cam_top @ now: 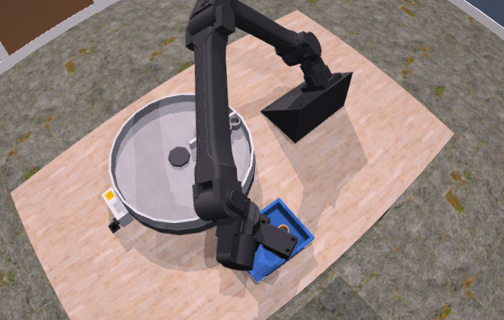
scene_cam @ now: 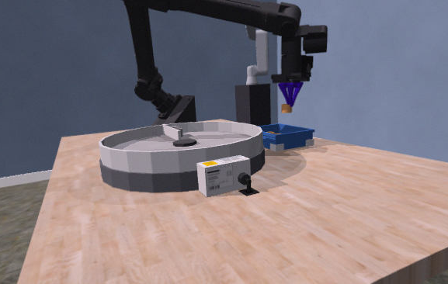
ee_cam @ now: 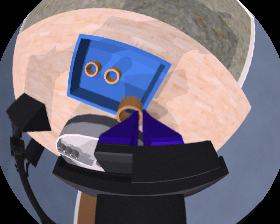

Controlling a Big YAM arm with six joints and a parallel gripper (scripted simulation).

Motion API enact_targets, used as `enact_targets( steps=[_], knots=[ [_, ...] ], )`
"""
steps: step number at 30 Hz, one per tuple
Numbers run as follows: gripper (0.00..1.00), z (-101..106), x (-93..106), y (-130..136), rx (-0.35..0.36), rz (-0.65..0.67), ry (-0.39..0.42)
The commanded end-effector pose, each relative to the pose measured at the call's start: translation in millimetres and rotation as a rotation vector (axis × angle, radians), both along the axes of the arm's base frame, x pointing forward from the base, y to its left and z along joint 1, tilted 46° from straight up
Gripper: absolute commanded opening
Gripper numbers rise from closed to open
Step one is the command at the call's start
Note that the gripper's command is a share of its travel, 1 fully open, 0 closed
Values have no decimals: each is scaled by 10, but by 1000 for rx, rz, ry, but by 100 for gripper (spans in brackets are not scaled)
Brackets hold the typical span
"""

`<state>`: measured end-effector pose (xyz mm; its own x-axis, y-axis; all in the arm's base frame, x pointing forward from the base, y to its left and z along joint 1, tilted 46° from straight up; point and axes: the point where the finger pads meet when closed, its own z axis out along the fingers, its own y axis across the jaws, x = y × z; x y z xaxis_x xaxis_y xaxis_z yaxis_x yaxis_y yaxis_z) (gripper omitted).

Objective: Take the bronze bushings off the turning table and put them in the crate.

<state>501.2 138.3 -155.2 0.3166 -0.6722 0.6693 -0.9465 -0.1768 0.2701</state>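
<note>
The claw (cam_top: 278, 241) (scene_cam: 290, 105) (ee_cam: 140, 113) is closed on one bronze bushing (scene_cam: 286, 109) (ee_cam: 129, 104) – above the crate (cam_top: 296, 219) (scene_cam: 295, 139) (ee_cam: 136, 75). Inside the crate lie two other bronze ones (cam_top: 283, 226) (scene_cam: 272, 133) (ee_cam: 87, 69) – and on the turning table (cam_top: 113, 149) (scene_cam: 138, 161) (ee_cam: 91, 125) stands at least one steel bushing (cam_top: 234, 117).

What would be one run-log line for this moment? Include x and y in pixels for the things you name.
gripper (scene_cam: 290, 105) (ee_cam: 140, 113): shut on bronze bushing (scene_cam: 286, 109) (ee_cam: 129, 110) | bushing: in air, above crate height | crate (cam_top: 304, 233) (scene_cam: 295, 139) (ee_cam: 122, 42): two bronze bushings inside | release: not done

Bronze-coloured metal bushings (ee_cam: 93, 69), smooth.
</note>
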Motion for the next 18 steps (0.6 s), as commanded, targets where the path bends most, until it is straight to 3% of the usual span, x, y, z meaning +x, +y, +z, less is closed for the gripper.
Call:
enact_targets(
  steps=[1,5,18],
  knots=[
    [0,69,-64,300,4,40,-15],
    [0,138,45,382,22,40,-48],
    [0,155,54,387,24,40,-51]
  ],
)
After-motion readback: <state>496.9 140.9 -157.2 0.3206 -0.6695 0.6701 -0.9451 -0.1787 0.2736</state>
